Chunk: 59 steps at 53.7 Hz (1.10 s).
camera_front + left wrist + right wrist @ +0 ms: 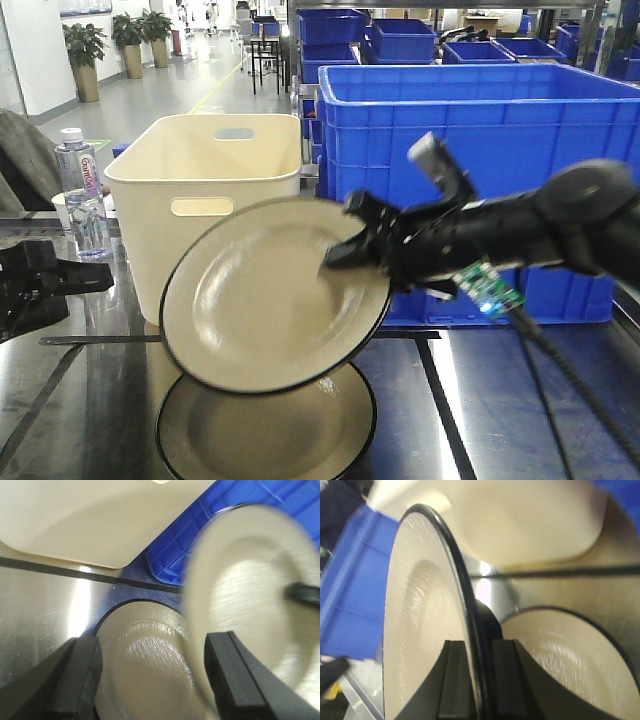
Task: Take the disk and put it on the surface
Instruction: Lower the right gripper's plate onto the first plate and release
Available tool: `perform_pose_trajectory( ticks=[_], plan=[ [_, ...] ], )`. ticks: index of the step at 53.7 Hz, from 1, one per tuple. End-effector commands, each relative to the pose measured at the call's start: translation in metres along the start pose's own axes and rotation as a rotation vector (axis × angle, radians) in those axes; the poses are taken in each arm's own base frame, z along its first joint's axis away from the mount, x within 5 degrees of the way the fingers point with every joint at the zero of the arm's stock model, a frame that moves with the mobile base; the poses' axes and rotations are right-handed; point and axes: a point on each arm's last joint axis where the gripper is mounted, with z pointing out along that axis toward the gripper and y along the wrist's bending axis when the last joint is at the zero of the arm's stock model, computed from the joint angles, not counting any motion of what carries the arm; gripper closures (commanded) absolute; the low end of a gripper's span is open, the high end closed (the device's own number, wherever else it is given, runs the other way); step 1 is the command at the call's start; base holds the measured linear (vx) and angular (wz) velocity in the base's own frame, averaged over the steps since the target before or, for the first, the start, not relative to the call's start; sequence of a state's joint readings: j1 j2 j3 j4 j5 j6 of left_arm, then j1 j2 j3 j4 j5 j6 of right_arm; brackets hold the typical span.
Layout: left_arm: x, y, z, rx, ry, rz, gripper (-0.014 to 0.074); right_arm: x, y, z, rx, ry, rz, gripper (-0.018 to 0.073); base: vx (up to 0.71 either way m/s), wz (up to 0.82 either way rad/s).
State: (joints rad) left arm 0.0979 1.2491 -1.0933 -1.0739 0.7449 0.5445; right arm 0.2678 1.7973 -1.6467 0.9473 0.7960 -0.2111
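In the front view, the right tool (pixel 345 255) is clamping the right rim of the cream plate (pixel 265 300). The plate is hanging tilted, face to the camera, above the surface (pixel 520 400) and before the cream bin (pixel 200 170). The surface is lying directly beneath, so the coming move is probably downward, with the plate being levelled. The left tool (pixel 55 280) is hanging raised at far left, well apart. A lower round (pixel 265 425), cream and dark-rimmed, is being cut off by the frame; it is a second plate.

In the left wrist view, the left tool (pixel 155 680) is standing with its fingers apart and empty. The cream plate (pixel 250 580) is blurring at right.

In the right wrist view, the right tool (pixel 477 675) is pinching the cream plate (pixel 420 620) edge-on. The plate's lowest edge is being hidden.
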Motion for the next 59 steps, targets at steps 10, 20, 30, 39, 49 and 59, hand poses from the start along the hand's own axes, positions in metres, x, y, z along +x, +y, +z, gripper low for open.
perform_pose_trajectory(
  ticks=[10, 20, 30, 39, 49, 59],
  plan=[
    [-0.008, -0.015, -0.013, 0.039, -0.052, 0.025, 0.006, -0.008, 0.0, 0.009, -0.052, -0.028, 0.014, 0.0566, 0.0, 0.0],
    [-0.009, -0.015, -0.013, 0.037, -0.054, 0.025, 0.006, 0.005, -0.015, 0.027, -0.054, 0.106, 0.043, 0.0562, 0.0, 0.0],
    [-0.009, -0.015, -0.013, 0.036, -0.057, 0.025, 0.006, 0.014, -0.021, 0.034, -0.064, 0.199, 0.048, 0.0527, 0.0, 0.0],
    [-0.009, -0.015, -0.013, 0.036, -0.057, 0.025, 0.006, 0.014, -0.021, 0.034, -0.066, 0.204, 0.011, 0.0431, 0.0, 0.0],
    [-0.009, -0.015, -0.013, 0.036, -0.057, 0.025, 0.006, 0.016, -0.021, 0.033, -0.079, 0.217, -0.065, 0.0229, 0.0, 0.0],
    [-0.009, -0.015, -0.013, 0.037, -0.057, 0.024, 0.006, 0.015, -0.022, 0.031, -0.052, 0.226, -0.23, 0.0012, 0.0, 0.0]
  ],
)
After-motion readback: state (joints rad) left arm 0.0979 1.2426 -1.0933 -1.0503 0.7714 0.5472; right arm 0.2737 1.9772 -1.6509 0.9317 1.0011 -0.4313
